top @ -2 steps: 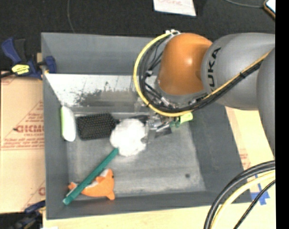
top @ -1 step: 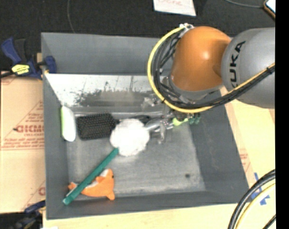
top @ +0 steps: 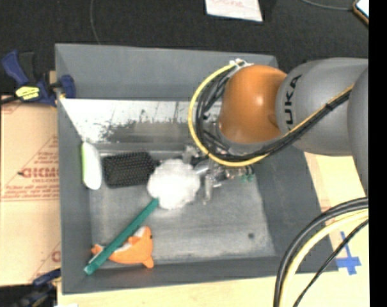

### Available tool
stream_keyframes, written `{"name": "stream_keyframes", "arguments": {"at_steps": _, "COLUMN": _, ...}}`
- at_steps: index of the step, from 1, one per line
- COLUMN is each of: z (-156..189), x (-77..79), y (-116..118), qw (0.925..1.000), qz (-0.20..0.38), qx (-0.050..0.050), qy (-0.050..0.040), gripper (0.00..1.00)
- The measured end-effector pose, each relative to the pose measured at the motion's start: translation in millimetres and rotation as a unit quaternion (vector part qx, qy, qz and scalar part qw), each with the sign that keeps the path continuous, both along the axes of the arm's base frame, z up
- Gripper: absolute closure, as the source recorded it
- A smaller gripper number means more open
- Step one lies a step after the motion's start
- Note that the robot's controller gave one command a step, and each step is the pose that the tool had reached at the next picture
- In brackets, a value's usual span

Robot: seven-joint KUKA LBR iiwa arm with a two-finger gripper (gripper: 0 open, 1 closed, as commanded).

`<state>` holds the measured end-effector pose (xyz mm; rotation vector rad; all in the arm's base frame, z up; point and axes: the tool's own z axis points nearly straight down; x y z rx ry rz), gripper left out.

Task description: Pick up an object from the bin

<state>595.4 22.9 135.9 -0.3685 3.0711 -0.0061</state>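
Note:
My gripper (top: 208, 187) hangs below the arm's orange cover in the middle of the bin. It is right beside the right edge of a white fluffy ball (top: 171, 185); I cannot tell if they touch. Left of the ball lies a black bristled brush head (top: 125, 169) and, separate from it, a white object at the left wall. A teal stick (top: 124, 234) runs from under the ball down to the front left corner. It crosses an orange fish-shaped toy (top: 137, 251).
The arm and its orange cover, ringed with cables, hide the bin's back right part. Bare grey floor shows at the front right. The bin's back wall is close behind the gripper.

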Motion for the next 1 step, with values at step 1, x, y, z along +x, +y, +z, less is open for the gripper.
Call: {"name": "stream_keyframes", "arguments": {"at_steps": 1, "z": 2.2, "x": -5.6, "y": 4.7, "qw": 1.0, "qz": 0.009, "qx": -0.003, "qy": -0.0037, "gripper": 1.0}}
